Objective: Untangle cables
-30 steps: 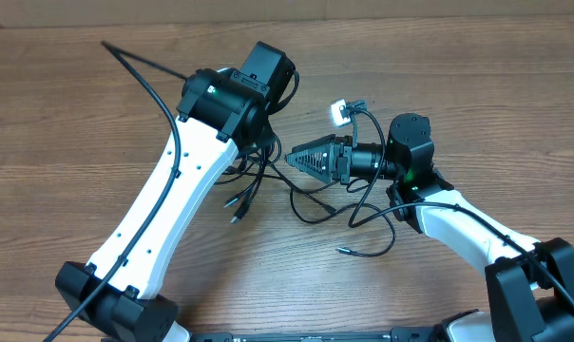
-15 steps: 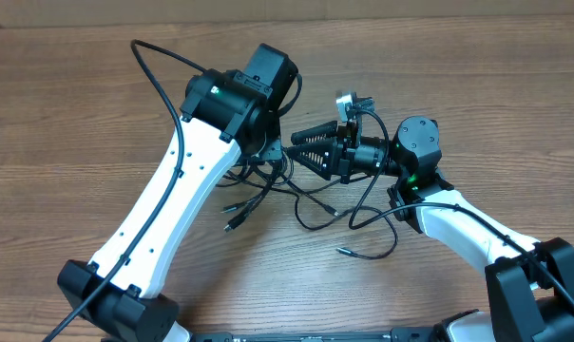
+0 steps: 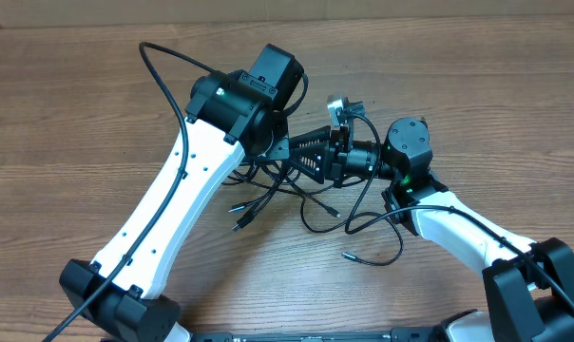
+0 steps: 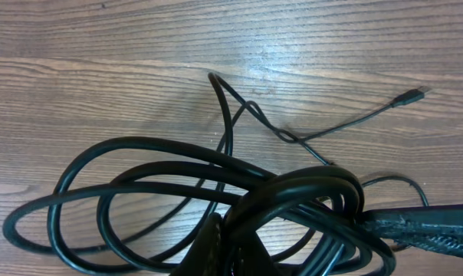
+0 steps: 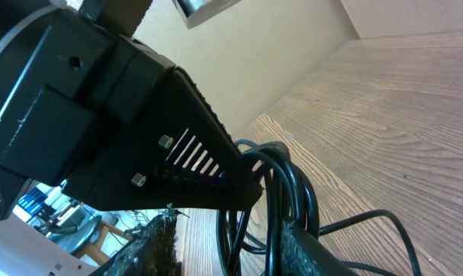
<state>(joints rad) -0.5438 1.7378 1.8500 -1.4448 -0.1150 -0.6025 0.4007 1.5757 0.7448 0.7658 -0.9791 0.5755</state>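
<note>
The left gripper [image 4: 220, 249] was clamped shut on the cables [image 4: 316, 182]. In the left wrist view, several black loops bunched at its closed fingers and fanned out over the wooden table [image 3: 477, 85]. From overhead, the tangle sat between the two wrists near the table's middle. Loose strands trailed toward the near edge, and one small plug [image 3: 347, 256] lay apart to the right. The right gripper [image 5: 231, 253] reached into the same bunch, its jaws partly apart with strands running between them. A gap showed beside one finger, so no pinch was visible.
</note>
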